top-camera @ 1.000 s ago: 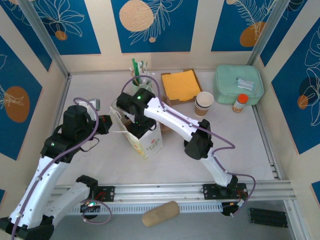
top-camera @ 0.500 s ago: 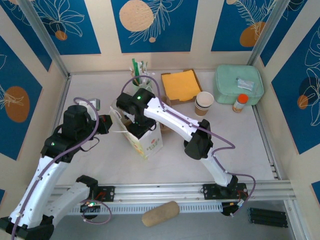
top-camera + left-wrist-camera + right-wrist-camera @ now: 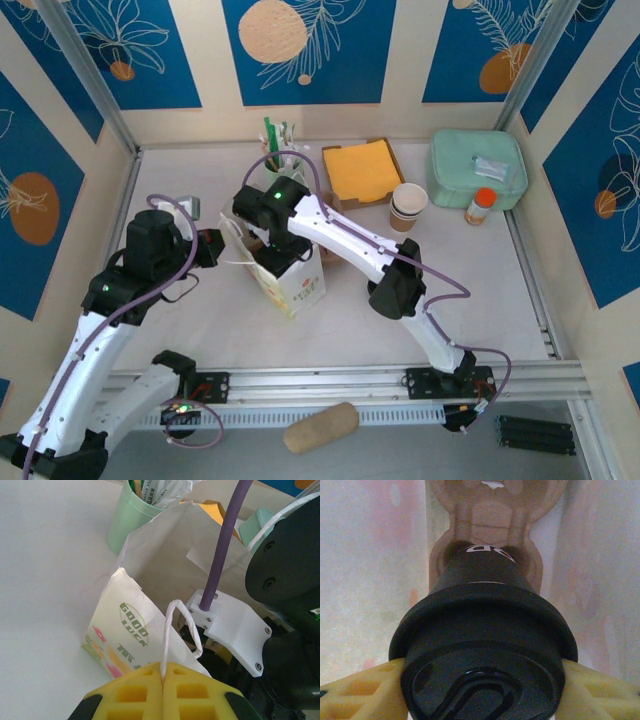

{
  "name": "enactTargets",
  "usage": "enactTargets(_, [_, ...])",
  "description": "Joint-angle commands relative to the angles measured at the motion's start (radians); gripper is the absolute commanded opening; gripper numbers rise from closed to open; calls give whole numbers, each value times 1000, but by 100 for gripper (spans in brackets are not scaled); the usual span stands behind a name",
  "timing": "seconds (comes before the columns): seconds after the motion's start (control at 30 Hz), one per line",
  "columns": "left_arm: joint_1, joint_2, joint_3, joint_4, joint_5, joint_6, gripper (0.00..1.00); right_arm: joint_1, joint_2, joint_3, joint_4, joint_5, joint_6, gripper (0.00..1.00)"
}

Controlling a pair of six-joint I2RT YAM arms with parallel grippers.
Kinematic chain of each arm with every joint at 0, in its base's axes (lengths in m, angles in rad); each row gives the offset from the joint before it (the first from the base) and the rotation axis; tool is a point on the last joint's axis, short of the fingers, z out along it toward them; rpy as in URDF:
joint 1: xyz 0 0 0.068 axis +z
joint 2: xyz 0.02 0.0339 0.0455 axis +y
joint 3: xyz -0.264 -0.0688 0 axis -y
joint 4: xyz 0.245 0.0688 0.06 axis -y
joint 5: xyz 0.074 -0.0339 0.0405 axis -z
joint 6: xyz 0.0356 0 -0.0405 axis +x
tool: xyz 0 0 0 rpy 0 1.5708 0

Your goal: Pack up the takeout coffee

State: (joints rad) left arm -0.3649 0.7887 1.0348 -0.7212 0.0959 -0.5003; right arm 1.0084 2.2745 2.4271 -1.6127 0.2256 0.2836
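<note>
Count: one paper bag (image 3: 292,280), one takeout coffee (image 3: 482,630), one lidless cup stack (image 3: 408,206). The coffee is inside the bag, over a brown carrier (image 3: 492,510). Its lid is black and domed, its sides dark. The right gripper (image 3: 482,692) clamps the coffee. The left gripper (image 3: 162,692) pinches one bag handle (image 3: 181,627).

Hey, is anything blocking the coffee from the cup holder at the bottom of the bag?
Nothing visible. The takeout coffee, in the right gripper, lines up with the cardboard holder inside the bag.
</note>
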Motion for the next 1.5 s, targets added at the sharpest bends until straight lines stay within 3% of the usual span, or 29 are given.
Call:
enactTargets(0.0, [-3,-3,-5,11,-7,-15,0,0,11,6,-159,53,5,46])
enactTargets(0.27, [-3,-8,-11,9,-10,-13,0,-7,-31,4,-161,57,19,46])
enactTargets(0.73, [-3,1,-16,14,-15,-9,0,-21,-63,-144,-161,58,11,46])
enactTargets(1.47, [-3,11,-16,22,-12,-9,0,-21,-36,-118,-160,52,2,45])
